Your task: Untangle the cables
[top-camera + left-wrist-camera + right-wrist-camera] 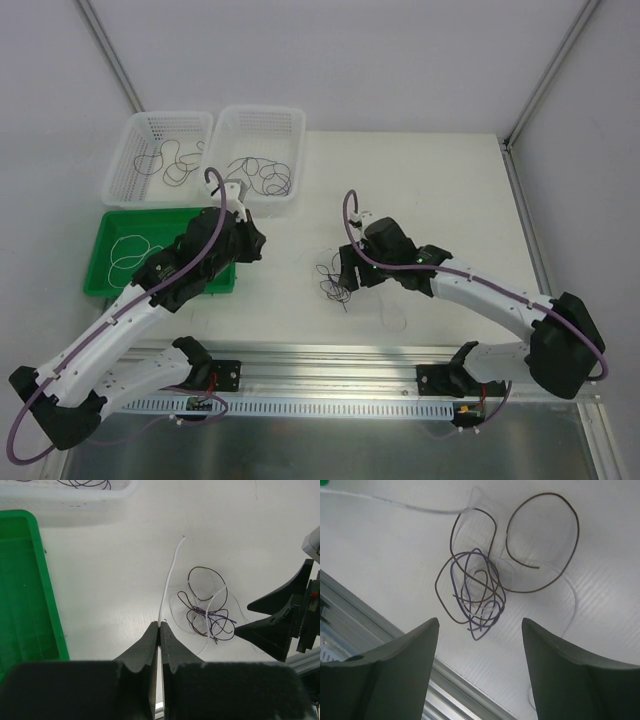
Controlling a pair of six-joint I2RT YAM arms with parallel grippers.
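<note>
A tangle of thin dark purple, brownish and white cables (pixel 335 280) lies on the white table between the arms. It also shows in the left wrist view (pixel 207 611) and the right wrist view (pixel 479 592). My left gripper (pixel 160 625) is shut on one white cable (pixel 170 575), which runs up from the fingertips and away from the tangle. In the top view the left gripper (pixel 258 245) is left of the tangle. My right gripper (pixel 480 622) is open and empty, hovering above the tangle's right side; it also shows in the top view (pixel 347 265).
Two white baskets (pixel 135 125) (pixel 298 118) at the back left each hold loose dark cables. A green tray (pixel 100 255) at the left holds a white cable loop. An aluminium rail (pixel 330 375) runs along the near table edge.
</note>
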